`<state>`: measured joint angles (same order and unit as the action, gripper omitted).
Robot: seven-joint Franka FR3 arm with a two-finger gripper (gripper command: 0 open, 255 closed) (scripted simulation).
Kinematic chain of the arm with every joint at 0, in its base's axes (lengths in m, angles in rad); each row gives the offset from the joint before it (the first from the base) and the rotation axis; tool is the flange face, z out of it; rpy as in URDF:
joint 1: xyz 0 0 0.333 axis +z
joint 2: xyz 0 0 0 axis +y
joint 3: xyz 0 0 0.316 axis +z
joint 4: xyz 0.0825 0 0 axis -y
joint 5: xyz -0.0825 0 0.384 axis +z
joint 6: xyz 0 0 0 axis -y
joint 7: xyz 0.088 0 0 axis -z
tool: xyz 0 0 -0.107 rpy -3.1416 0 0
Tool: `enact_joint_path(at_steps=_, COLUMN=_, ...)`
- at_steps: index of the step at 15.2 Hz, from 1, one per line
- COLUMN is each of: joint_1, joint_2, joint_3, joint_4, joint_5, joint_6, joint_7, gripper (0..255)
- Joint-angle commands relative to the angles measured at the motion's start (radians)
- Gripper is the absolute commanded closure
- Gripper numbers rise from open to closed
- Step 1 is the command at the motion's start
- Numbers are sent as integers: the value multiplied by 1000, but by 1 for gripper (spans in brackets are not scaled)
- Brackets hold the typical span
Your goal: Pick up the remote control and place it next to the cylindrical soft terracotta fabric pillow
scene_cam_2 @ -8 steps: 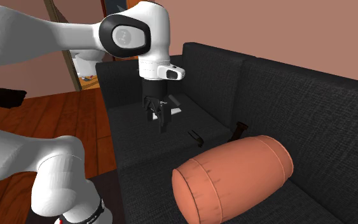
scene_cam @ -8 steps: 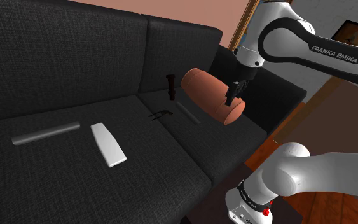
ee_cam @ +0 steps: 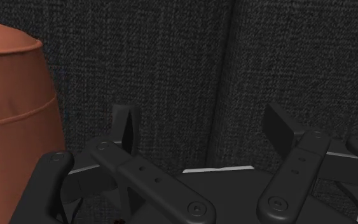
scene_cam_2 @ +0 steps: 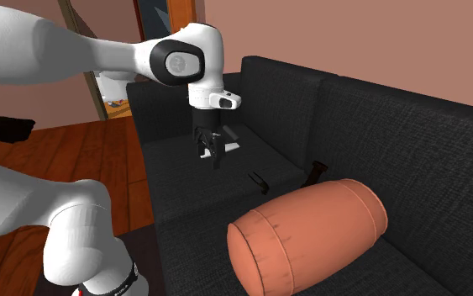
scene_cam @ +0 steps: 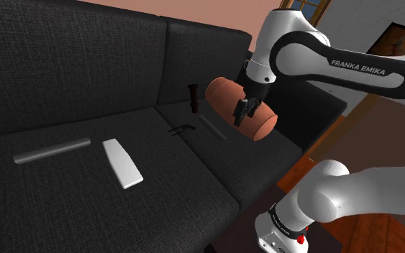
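Note:
The remote control [scene_cam: 122,162], a flat white slab, lies on the dark sofa's seat cushion toward the shoulder view's left. The terracotta cylindrical pillow [scene_cam: 240,108] rests on the other seat by the armrest; it is large in the second exterior view [scene_cam_2: 308,233] and sits beside the fingers in the wrist view [ee_cam: 12,108]. My black gripper [scene_cam: 242,111] hangs open and empty above the seat, in front of the pillow and well to the right of the remote. The second exterior view has the gripper [scene_cam_2: 210,155] pointing down over the cushions. Both fingers [ee_cam: 125,127] stand apart.
A dark grey rod [scene_cam: 52,150] lies left of the remote. Near the seat seam are a small black forked item [scene_cam: 182,130], a dark bar [scene_cam: 213,127] and a short upright dark piece [scene_cam: 192,97]. The sofa backrest [scene_cam: 71,65] rises behind; wooden floor [scene_cam_2: 49,160] lies past the armrest.
The arm has swung toward the shoulder view's left, carrying the open gripper from the pillow's end to a spot in front of its middle, farther along the sofa.

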<state>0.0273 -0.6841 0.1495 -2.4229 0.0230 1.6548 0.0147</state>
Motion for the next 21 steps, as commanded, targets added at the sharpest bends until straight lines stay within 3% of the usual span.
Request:
enact_joint_path(at_steps=1, joint_1=12, joint_2=34, joint_3=38, joint_4=-4, joint_5=27, joint_6=44, joint_7=49, gripper=0)
enact_joint_path(at_steps=12, joint_1=47, joint_2=327, joint_3=238, joint_4=97, joint_5=85, joint_6=270, joint_7=311, gripper=0)
enact_joint_path(at_steps=21, joint_1=64, joint_2=651, joint_3=371, joint_4=295, joint_5=-24, joint_6=402, joint_7=564, gripper=0)
